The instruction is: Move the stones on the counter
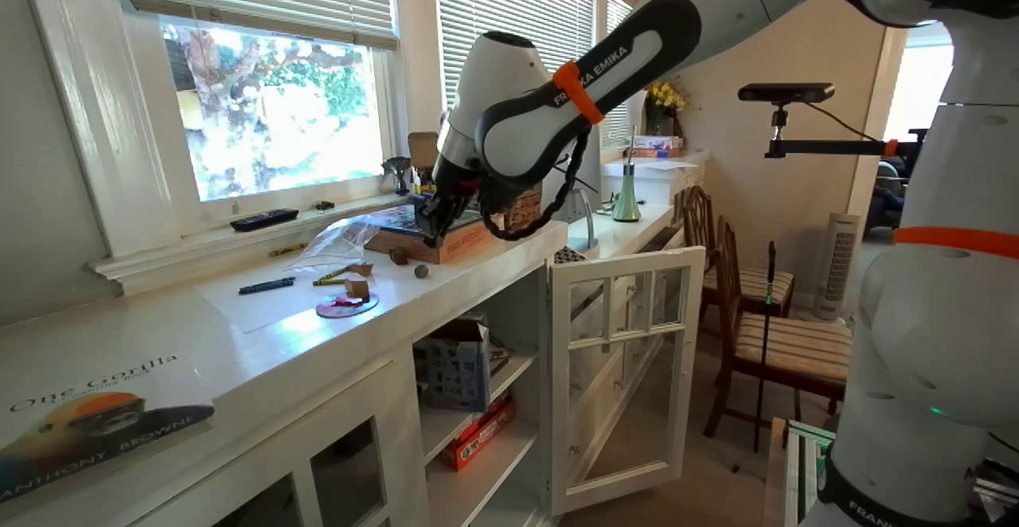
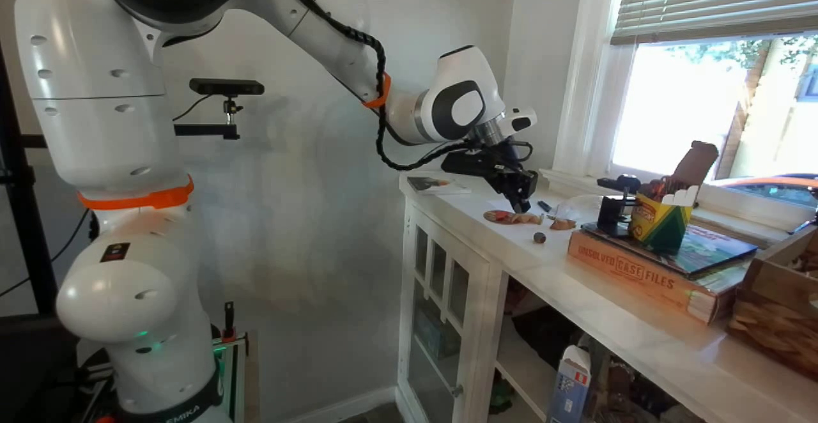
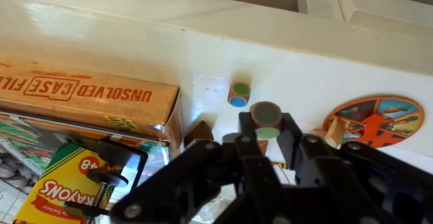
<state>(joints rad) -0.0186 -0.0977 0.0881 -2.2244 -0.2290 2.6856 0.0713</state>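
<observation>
The dark-topped stone (image 3: pixel 266 115), to my eye really a small wooden block with coloured spots, is in my pincer (image 3: pixel 267 121), pinched between its two tips; it looks bigger than its mate, so I judge it already lifted off the tabletop (image 3: pixel 297 71). With twelve at the top of my wrist view, that mate, the green-and-blue stone (image 3: pixel 239 94), sits loose on the tabletop between ten and eleven o'clock from the one I hold, near the front edge. So, as I read it, one pick-up is done; setting that piece down in its new spot is left, and the loose one may have its turn to come. Nothing shows me where they should end up. Farther out, a brown wedge (image 3: pixel 199 132) lies near nine o'clock and a picture wheel (image 3: pixel 389 122) at three. Past the wedge is a cardboard box (image 3: pixel 77 90), also towards nine, with a crayon box (image 3: pixel 57 190) on the pile above it, between eight and nine. In both exterior views my pincer hangs low over the tabletop, its load too hidden to make out.
</observation>
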